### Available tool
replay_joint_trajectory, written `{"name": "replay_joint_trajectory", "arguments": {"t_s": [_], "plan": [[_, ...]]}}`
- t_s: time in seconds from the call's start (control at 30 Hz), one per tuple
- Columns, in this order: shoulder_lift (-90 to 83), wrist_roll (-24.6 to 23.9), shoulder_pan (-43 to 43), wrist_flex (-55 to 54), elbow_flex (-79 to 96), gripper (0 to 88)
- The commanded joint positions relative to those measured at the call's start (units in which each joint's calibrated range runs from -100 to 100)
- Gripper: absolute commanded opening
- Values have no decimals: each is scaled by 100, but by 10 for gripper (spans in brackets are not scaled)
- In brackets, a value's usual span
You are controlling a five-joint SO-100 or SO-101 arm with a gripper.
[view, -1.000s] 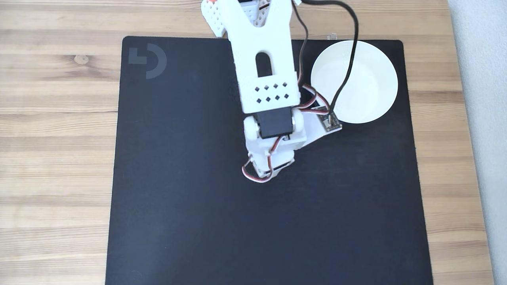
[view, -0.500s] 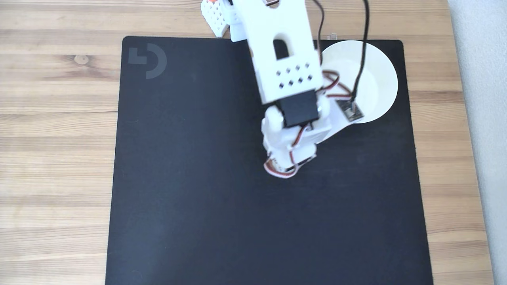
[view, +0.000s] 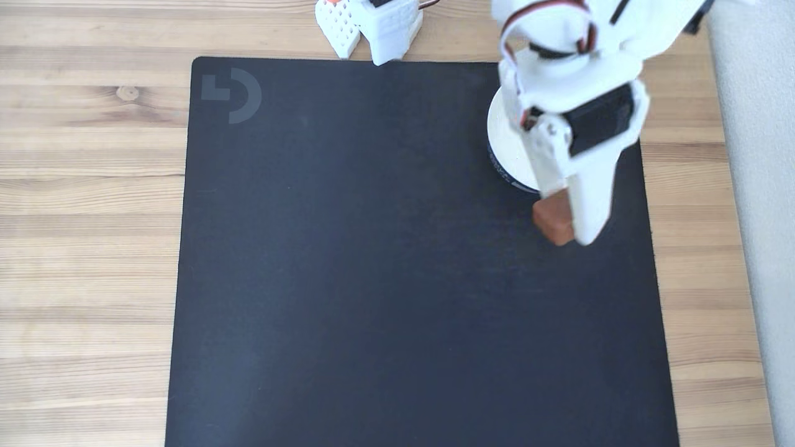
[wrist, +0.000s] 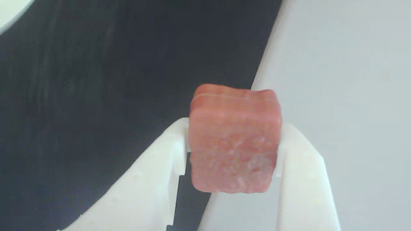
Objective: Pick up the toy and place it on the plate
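In the wrist view, the gripper (wrist: 232,150) has its two white fingers (wrist: 167,154) clamped on the sides of the toy (wrist: 234,141), which is held over the black mat (wrist: 96,96).

In the fixed view, the gripper (view: 562,220) holds the toy (view: 551,218) above the mat (view: 372,279), just beside the plate (view: 504,146). The arm hides most of the plate; I cannot tell what it holds.
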Motion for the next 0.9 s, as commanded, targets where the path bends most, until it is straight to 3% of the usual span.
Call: {"name": "replay_joint_trajectory", "arguments": {"t_s": [0.0, 0.33, 0.7, 0.87], "plan": [[-831, -254, -617, -518, 808, 24], [-3549, -1011, -2022, -2474, 4909, 24], [-5825, -1470, -2398, -2567, 8469, 25], [-6284, -1470, -2315, -2567, 8920, 30]]}}
